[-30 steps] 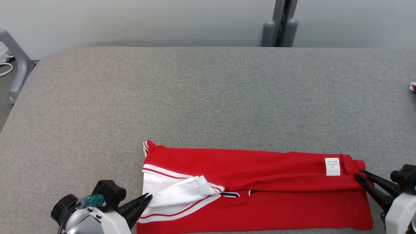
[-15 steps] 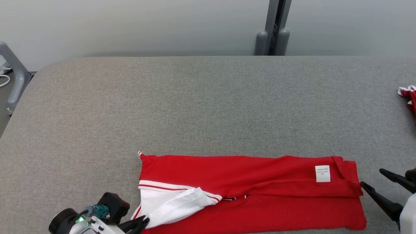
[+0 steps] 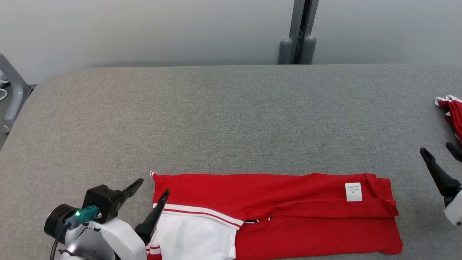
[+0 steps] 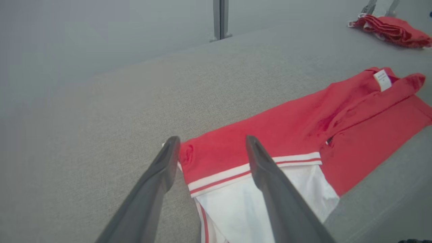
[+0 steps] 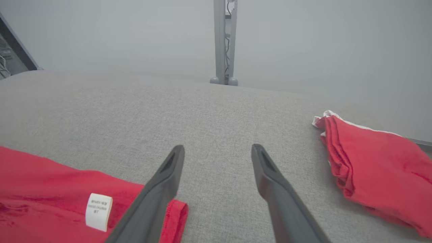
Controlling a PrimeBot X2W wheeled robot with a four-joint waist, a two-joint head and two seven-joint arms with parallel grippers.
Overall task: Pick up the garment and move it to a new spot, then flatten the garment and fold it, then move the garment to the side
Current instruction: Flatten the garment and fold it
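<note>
The garment (image 3: 281, 202) is red with white striped trim and a white panel at its left end, and it lies folded into a long band near the table's front edge. A white label (image 3: 353, 191) shows near its right end. My left gripper (image 3: 151, 191) is open at the garment's left end, one finger over the trim and one just off the cloth, holding nothing. The left wrist view shows the same: the left gripper (image 4: 212, 141) straddles a corner of the garment (image 4: 303, 125). My right gripper (image 3: 437, 150) hangs open to the right of the garment, apart from it. The right gripper (image 5: 217, 148) has bare table between its fingers, with the garment (image 5: 50, 182) at lower left.
The grey padded table (image 3: 216, 108) stretches wide behind the garment. A second folded red cloth (image 3: 453, 112) lies at the right edge, also seen as red cloth (image 5: 378, 162) and red cloth (image 4: 395, 28). A grey post (image 3: 297, 36) stands behind the table and a grey rail (image 3: 11, 94) at far left.
Both grippers have opened and let go of the garment. The white flap now lies flat. The right gripper has drawn away to the right. The camera has shifted.
</note>
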